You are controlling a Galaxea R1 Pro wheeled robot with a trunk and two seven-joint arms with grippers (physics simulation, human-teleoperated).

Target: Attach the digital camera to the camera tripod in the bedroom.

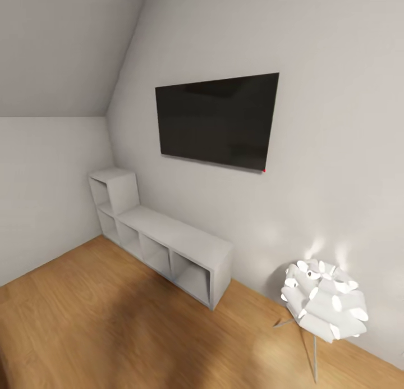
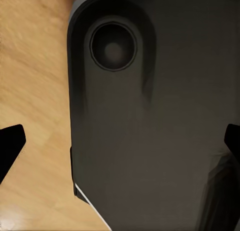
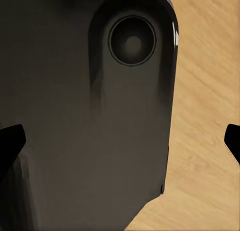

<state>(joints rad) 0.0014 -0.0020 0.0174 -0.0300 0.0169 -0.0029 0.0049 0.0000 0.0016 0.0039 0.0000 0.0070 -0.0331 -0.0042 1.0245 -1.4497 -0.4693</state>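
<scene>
Search step judged in hand: wood-plank bedroom floor point(image 1: 101, 321) is viewed; camera and tripod remain to be located. Left pincer point(image 2: 120, 141) and right pincer point(image 3: 120, 138) are held apart, empty, above the robot's dark base point(image 2: 150, 141). Next: turning onward.

Head view faces wall television point(image 1: 217, 121); both wrist views close above wood floor point(image 2: 35, 91).
</scene>
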